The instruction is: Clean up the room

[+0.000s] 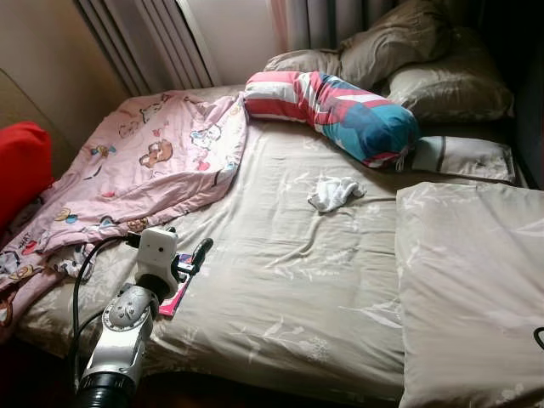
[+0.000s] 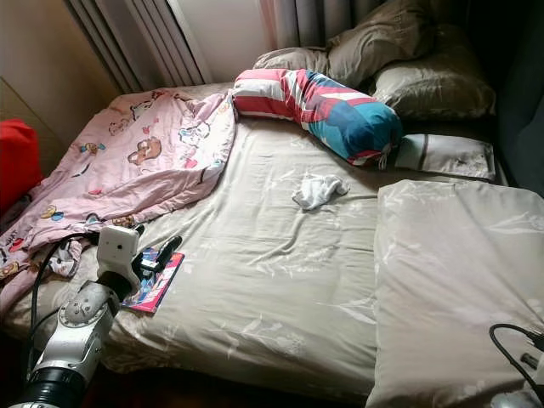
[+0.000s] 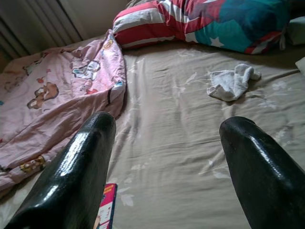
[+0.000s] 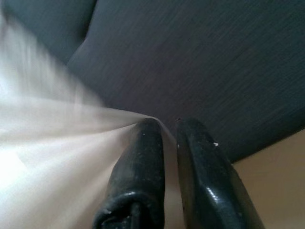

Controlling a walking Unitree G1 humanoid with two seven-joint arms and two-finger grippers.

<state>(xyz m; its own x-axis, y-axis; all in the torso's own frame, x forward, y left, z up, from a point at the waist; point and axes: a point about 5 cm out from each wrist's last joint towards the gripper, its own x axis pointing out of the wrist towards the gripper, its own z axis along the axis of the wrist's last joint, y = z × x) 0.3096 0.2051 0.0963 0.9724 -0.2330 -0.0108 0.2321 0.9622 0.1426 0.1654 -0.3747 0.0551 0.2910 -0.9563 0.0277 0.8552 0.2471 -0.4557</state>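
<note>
Bed (image 1: 289, 280) covered in a wrinkled beige sheet with a faint pale leaf print. Left end effector (image 3: 164, 157) hovers over the bed's near left part, its glossy rounded black fingers (image 3: 78, 167) spread wide with nothing between them. Just below it lies a flat, glossy magazine (image 2: 153, 285) with a pink-red edge, resting on the sheet near the bed's front edge. A small crumpled white cloth (image 1: 333, 193), soft and terry-like, sits mid-bed, well apart from the end effector. A pink cartoon-print blanket (image 1: 144, 170), thin and rumpled, is bunched over the left side. A long bolster pillow (image 1: 340, 110), red-white striped and teal with stars, lies across the head of the bed, with plump beige pillows (image 1: 425, 59) behind it. A flat beige folded duvet (image 1: 476, 289) covers the right side. Right end effector (image 4: 169, 143): matte black fingers close together, pinching a fold of smooth pale fabric (image 4: 57, 162) against dark woven upholstery (image 4: 200, 57).
</note>
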